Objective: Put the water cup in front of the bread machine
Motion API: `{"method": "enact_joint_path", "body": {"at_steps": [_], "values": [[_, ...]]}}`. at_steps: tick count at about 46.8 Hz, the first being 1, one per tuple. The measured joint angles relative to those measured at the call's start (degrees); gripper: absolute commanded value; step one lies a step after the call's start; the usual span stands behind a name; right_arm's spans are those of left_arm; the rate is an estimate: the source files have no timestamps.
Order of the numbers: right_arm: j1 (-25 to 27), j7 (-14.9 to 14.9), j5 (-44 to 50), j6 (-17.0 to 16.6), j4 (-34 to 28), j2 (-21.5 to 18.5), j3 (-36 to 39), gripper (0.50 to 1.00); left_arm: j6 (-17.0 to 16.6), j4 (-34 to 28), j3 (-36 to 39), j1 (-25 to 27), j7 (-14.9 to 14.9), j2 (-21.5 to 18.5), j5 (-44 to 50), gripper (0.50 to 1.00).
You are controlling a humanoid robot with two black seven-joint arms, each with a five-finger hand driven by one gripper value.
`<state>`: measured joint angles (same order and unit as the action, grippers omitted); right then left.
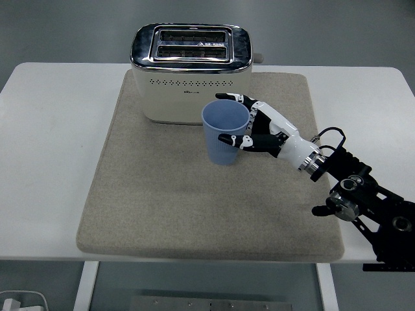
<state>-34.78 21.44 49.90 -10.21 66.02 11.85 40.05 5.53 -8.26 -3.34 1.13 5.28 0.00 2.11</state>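
The blue cup (225, 138) — clasped by the right hand (256, 131) — should be kept upright and set down centred before the toaster (190, 73).

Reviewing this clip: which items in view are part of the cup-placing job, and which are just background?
Part of the job:
- blue water cup, held by the right hand
- bread machine, standing at the back of the mat

Just there:
- beige mat under both
- white table
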Motion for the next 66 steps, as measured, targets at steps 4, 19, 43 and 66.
{"method": "enact_joint_path", "body": {"at_steps": [4, 19, 43, 66], "values": [[-0.91, 0.0, 0.61, 0.86, -0.03, -1.2, -1.3, 0.566, 0.0, 0.0, 0.0, -0.01, 0.0, 0.0, 0.0, 1.0], [-4.23, -0.05, 1.14, 2.21, -1.97, -5.36, -3.42, 0.578, 0.0, 0.01, 0.0, 0.01, 0.0, 0.0, 0.0, 1.0], [-7.37, 0.0, 1.24, 3.16, -9.3, -11.45, -5.78, 0.58, 0.0, 0.0, 0.0, 0.0, 0.0, 0.0, 0.0, 1.0], [-9.07, 0.33, 1.25, 5.03, -13.21, -11.85, -7.3, 0.607, 0.0, 0.0, 0.0, 0.01, -0.01, 0.0, 0.0, 1.0]]}}
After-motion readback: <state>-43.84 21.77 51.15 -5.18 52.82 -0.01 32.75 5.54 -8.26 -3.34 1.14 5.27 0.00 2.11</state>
